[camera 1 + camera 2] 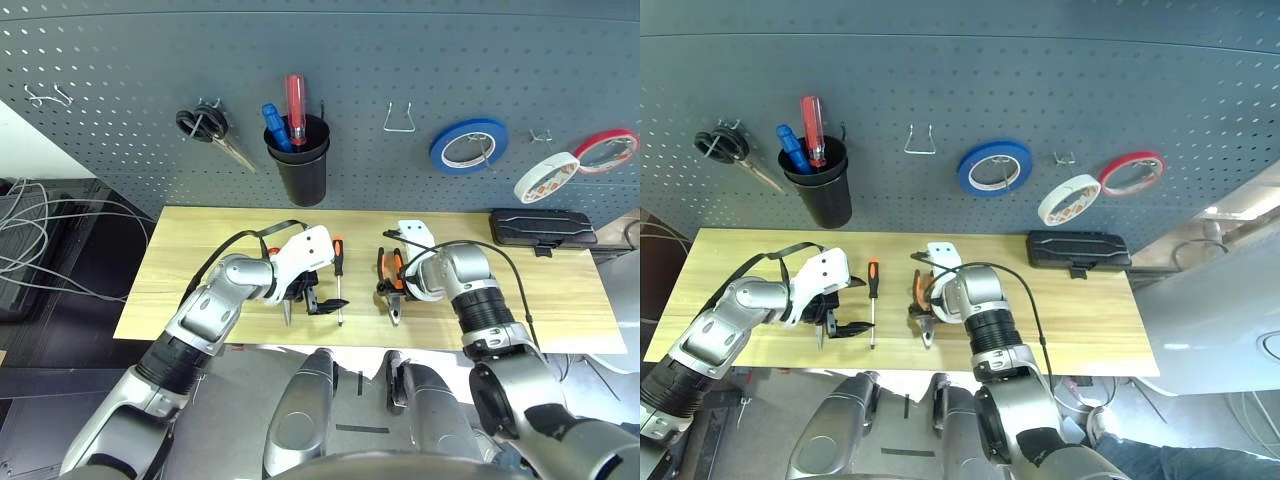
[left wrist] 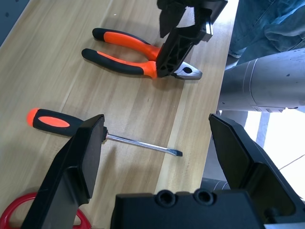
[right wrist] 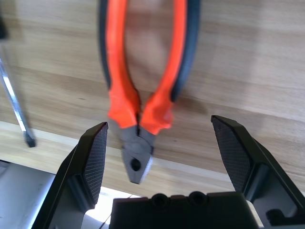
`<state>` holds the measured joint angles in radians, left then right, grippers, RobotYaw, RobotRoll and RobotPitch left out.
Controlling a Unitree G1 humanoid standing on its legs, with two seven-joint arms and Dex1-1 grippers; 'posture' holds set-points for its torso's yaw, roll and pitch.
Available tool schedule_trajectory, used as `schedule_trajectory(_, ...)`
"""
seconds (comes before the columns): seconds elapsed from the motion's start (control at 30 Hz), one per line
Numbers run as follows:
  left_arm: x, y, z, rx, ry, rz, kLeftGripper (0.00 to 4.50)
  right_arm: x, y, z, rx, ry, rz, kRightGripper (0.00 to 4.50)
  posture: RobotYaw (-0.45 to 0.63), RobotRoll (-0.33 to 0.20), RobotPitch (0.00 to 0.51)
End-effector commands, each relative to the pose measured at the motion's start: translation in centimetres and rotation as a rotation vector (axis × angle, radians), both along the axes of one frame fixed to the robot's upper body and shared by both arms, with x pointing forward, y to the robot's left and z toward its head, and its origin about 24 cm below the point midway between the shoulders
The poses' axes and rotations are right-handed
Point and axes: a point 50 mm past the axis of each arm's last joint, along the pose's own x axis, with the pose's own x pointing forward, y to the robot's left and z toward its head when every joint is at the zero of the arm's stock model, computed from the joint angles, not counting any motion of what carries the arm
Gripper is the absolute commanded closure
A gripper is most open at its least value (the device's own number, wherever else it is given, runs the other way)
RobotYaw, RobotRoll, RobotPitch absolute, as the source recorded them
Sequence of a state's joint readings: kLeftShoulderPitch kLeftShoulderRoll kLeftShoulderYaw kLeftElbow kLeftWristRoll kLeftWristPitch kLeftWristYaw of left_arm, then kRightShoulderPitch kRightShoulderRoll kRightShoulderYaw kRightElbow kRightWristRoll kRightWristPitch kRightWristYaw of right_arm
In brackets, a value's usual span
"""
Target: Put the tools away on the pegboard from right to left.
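Pliers (image 3: pixel 143 102) lie flat on the wooden table (image 1: pixel 560 300) near its front edge, handles toward the pegboard (image 1: pixel 350 60). Right gripper (image 3: pixel 164 157) hangs over the steel nose, jaws wide apart, nothing held. Left gripper (image 2: pixel 152 157) is also wide open by the screwdriver (image 2: pixel 95 133). Pliers look stiff and head-heavy with rubbery handles; I'd pinch at the pivot, across both handles.

Workshop / tool-bench setup. Dark grey-blue pegboard (image 1: pixel 120 90) along the far wall with wire hooks: black-handled scissors (image 1: pixel 205 127) hung at left, black cup (image 1: pixel 299 158) holding screwdrivers, blue tape roll (image 1: pixel 468 144), white tape roll (image 1: pixel 546 176) and red tape roll (image 1: pixel 606 150) at right. Light wooden table (image 1: pixel 560 300) below carries pliers (image 2: pixel 138 57) and a screwdriver (image 2: pixel 95 131). Loose cables (image 1: pixel 50 245) at left.
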<state>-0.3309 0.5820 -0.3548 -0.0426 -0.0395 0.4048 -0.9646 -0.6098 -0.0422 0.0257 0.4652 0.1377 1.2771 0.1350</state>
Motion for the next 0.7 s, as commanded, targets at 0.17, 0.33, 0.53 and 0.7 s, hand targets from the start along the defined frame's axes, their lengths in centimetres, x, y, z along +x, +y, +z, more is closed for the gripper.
schedule_trajectory(0.17, -0.46, 0.10, -0.50, 0.002, 0.021, 0.005, 0.00, -0.26, 0.18, -0.80, -0.007, 0.009, 0.008, 0.16, 0.16, 0.000, 0.281)
schedule_trajectory(0.33, -0.37, 0.05, -0.48, 0.001, 0.019, 0.004, 0.00, 0.02, 0.16, -0.77, -0.012, 0.001, 0.012, 0.16, 0.16, 0.000, 0.281)
schedule_trajectory(0.53, -0.41, 0.03, -0.50, 0.002, 0.021, 0.002, 0.00, -0.05, 0.05, -0.80, -0.017, 0.002, 0.012, 0.27, 0.16, 0.000, 0.283)
schedule_trajectory(0.7, -0.35, 0.04, -0.51, 0.002, 0.021, 0.001, 0.00, -0.23, -0.14, -1.11, -0.021, 0.003, 0.014, 0.27, 0.15, 0.000, 0.283)
